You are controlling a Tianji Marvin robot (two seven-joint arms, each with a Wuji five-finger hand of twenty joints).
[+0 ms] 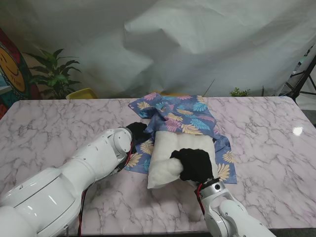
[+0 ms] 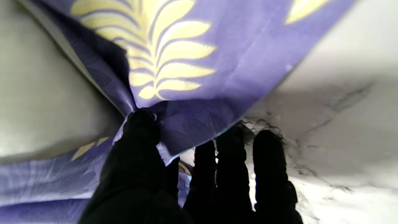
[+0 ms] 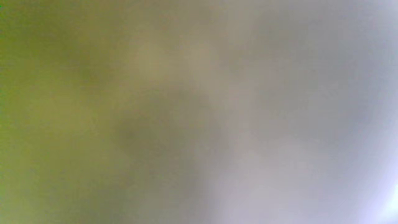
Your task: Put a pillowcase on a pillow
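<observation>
A white pillow (image 1: 170,153) lies on the marble table, its far end tucked into a blue pillowcase (image 1: 180,116) printed with coloured leaves. My right hand (image 1: 195,164), in a black glove, is shut on the pillow's near right part. My left hand (image 1: 137,131) is opening at the pillowcase's edge at the pillow's left side. In the left wrist view the thumb and fingers (image 2: 143,137) are apart, with the purple cloth (image 2: 199,56) between them. The right wrist view shows only a blur.
The marble table (image 1: 59,123) stretches wide to both sides. A potted plant (image 1: 54,74) and a yellow object (image 1: 81,93) stand behind its far left edge. A white sheet hangs as backdrop. A black tripod (image 1: 301,79) stands at the far right.
</observation>
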